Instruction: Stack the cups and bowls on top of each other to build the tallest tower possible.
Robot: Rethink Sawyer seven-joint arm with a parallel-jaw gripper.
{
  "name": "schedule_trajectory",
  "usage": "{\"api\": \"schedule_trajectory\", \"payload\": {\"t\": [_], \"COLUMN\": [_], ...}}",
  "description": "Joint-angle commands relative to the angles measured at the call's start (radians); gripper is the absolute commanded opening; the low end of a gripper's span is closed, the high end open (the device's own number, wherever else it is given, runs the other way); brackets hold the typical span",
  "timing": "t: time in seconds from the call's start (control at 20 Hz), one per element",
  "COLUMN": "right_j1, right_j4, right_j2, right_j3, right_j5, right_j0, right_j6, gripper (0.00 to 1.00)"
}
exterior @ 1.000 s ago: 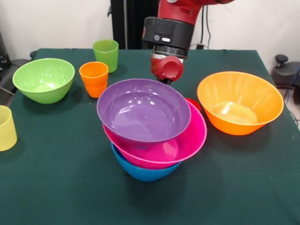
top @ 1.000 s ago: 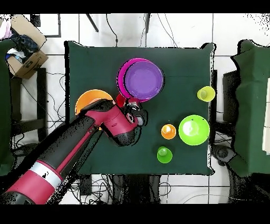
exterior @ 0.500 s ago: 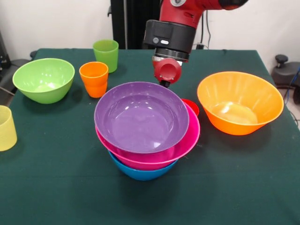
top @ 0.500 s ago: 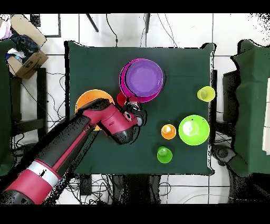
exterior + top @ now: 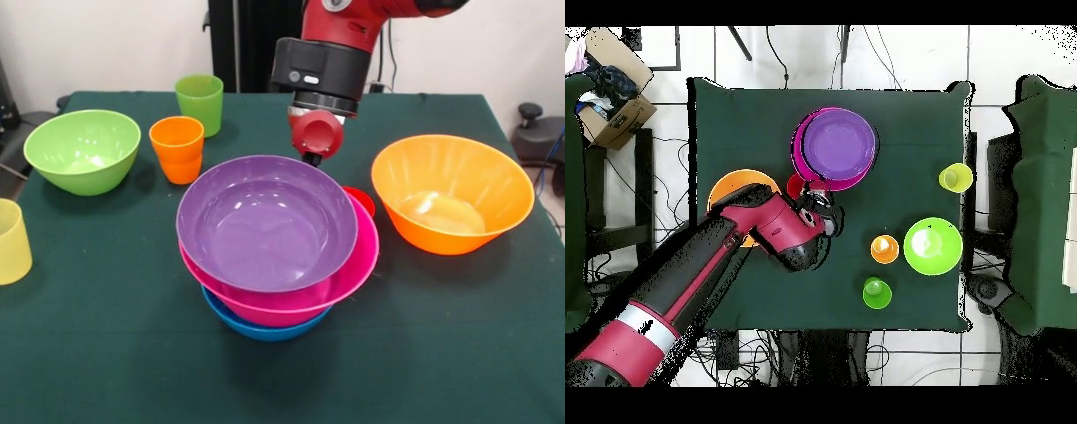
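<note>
— What's hidden from you?

— My fingers (image 5: 311, 159) mostly. From the front they sit behind the far rim of the purple bowl (image 5: 265, 221), under my red wrist knob; from overhead my own arm (image 5: 715, 265) covers them. They are ordered closed, but I cannot tell whether they touch anything.

— And the tower?

— The tower (image 5: 275, 252) stands mid-tabletop (image 5: 106, 353): purple bowl on top, nested in the pink bowl (image 5: 349, 269), which sits in a blue bowl (image 5: 260, 329). Only a thin arc of the blue one shows below the pink. The purple bowl sits a little off-centre, so more pink rim shows on the front view's right side.

— Anything else partly covered?

— The red cup (image 5: 360, 200): just a sliver of its rim peeks out behind the pink bowl, beside my wrist. Overhead it shows between the pile and the orange bowl (image 5: 450, 194), which my arm partly hides in that view.

— The rest?

— The yellow cup (image 5: 11, 240) is cut off by the front view's left edge. The lime bowl (image 5: 82, 150), orange cup (image 5: 177, 147) and green cup (image 5: 199, 102) stand upright and apart, in full view.
</note>
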Motion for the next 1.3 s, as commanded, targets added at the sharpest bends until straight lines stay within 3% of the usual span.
{"api": "schedule_trajectory", "payload": {"t": [0.05,0.4,1.3], "right_j1": [-0.069,-0.108,-0.085], "right_j4": [0.065,0.133,0.120], "right_j2": [0.134,0.177,0.179], "right_j3": [-0.079,-0.070,-0.076], "right_j5": [0.015,-0.024,-0.022], "right_j0": [-0.038,-0.074,-0.069], "right_j6": [-0.033,-0.135,-0.114], "gripper": [0.00,0.00,0.00]}}
